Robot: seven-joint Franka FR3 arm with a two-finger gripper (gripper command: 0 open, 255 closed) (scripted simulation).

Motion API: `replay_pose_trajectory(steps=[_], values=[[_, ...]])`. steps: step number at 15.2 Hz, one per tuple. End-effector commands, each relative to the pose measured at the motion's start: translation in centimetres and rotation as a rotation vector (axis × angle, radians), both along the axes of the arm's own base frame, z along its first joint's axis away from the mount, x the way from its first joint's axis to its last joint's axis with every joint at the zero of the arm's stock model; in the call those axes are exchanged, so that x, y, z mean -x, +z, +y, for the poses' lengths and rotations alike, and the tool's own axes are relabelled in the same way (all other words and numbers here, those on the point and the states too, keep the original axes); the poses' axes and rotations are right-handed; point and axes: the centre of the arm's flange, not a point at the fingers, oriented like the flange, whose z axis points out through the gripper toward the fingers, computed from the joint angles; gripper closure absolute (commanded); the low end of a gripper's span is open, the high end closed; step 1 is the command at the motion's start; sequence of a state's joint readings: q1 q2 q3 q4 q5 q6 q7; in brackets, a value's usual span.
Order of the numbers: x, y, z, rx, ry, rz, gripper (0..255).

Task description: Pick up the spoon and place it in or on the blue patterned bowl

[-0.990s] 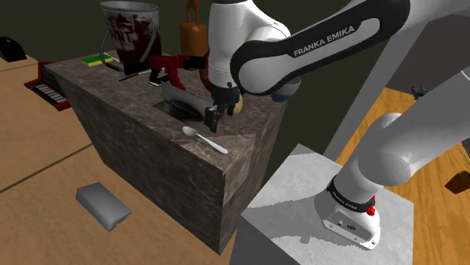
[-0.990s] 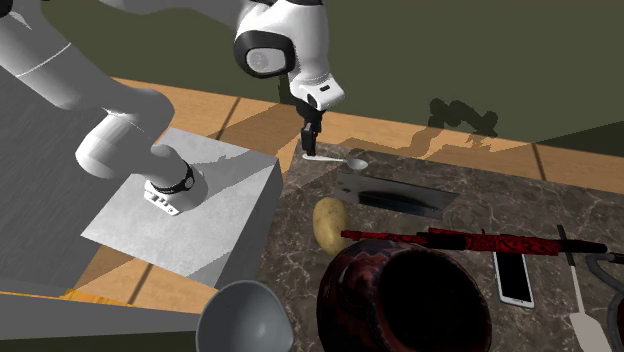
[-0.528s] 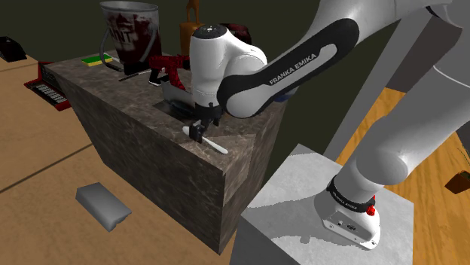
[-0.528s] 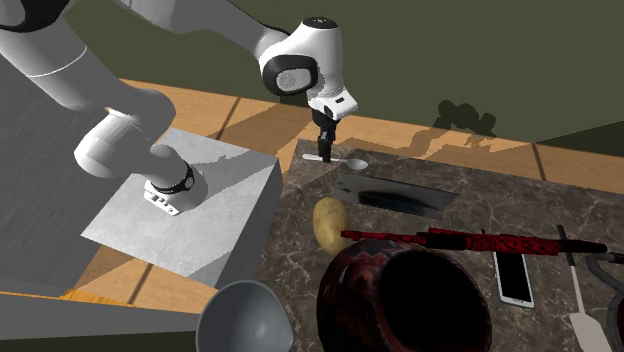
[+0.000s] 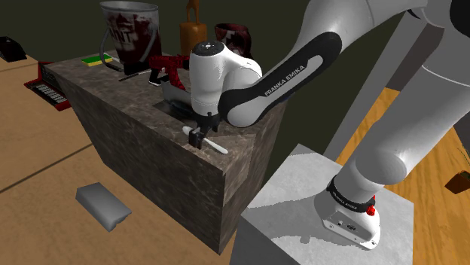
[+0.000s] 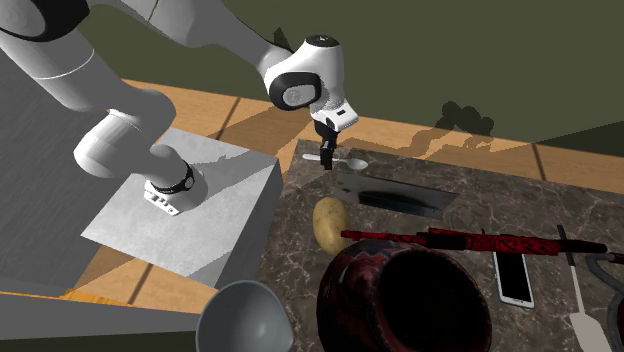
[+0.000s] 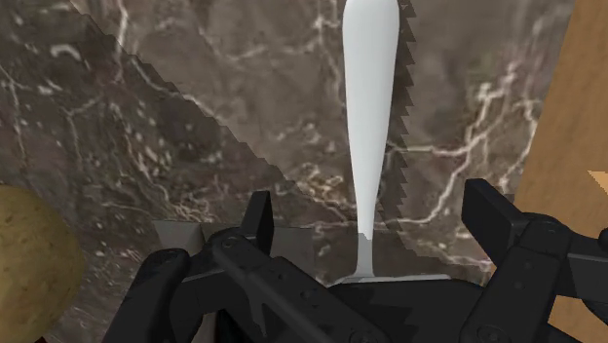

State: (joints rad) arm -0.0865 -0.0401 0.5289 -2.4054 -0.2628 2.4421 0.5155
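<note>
A white spoon [image 7: 370, 117] lies flat on the dark marble counter [image 5: 135, 120], near the corner closest to the stand. Its bowl end [image 6: 355, 163] points away from the counter's edge. My gripper [image 7: 375, 219] is down over the spoon [image 5: 217, 145] and open. The handle runs between the two fingers [image 7: 258, 224], and neither finger touches it. The shoulder view has the gripper [image 5: 197, 137] almost at the counter top; it is also low over the spoon in the second exterior view [image 6: 326, 158]. The bowl [image 6: 245, 315] looks grey and stands at the counter's corner beside a dark red pot [image 6: 410, 300].
A grey cleaver [image 6: 390, 195], a potato [image 6: 330, 225], a long red tool [image 6: 480, 240] and a phone [image 6: 515, 280] lie on the counter beyond the spoon. A large paint bucket stands at the far end. The counter's edge runs just beside the spoon. A grey block [image 5: 103, 205] lies on the floor.
The arm has swung over and come down. The gripper went from hanging above the counter near the potato to straddling the spoon. The spoon has not moved.
</note>
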Motion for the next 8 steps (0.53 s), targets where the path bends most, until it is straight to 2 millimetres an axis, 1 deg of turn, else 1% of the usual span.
replay_pose_trajectory(steps=[1, 5, 6, 8], values=[[0.0, -0.06, 0.0, 0.0, 0.0, 0.0, 0], [-0.01, -0.06, 0.0, 0.0, 0.0, 0.0, 0], [-0.01, -0.06, 0.0, 0.0, 0.0, 0.0, 255], [-0.01, -0.06, 0.0, 0.0, 0.0, 0.0, 255]])
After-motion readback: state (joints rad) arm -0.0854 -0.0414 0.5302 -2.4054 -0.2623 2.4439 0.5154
